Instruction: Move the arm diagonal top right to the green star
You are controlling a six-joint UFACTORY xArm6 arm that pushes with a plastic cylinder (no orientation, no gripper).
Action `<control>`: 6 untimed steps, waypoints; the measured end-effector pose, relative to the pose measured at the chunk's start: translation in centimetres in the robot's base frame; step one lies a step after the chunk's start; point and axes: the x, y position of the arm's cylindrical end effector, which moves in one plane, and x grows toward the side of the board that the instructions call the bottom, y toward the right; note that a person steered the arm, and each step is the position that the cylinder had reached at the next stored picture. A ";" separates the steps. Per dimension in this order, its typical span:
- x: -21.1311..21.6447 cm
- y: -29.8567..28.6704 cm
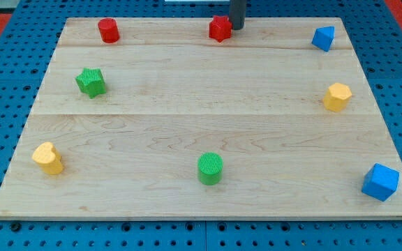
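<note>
The green star [91, 82] lies on the wooden board at the view's left, in the upper half. My tip [237, 28] is at the view's top centre, right beside the red star [220, 28] on its right side. The tip is far to the right of the green star and above it. The rod comes down from the top edge of the view.
A red cylinder [108, 31] stands at the top left. A blue block [323, 37] is at the top right, a yellow block [337, 96] at the right, a blue cube [380, 182] at the bottom right, a green cylinder [210, 169] at the bottom centre, and a yellow heart [48, 157] at the bottom left.
</note>
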 end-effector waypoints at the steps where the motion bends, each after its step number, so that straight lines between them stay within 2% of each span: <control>1: 3.3 5.0; 2: 6.2 -0.9; 3: 7.5 -1.9; 5: 8.0 -1.4; 6: 7.5 -7.2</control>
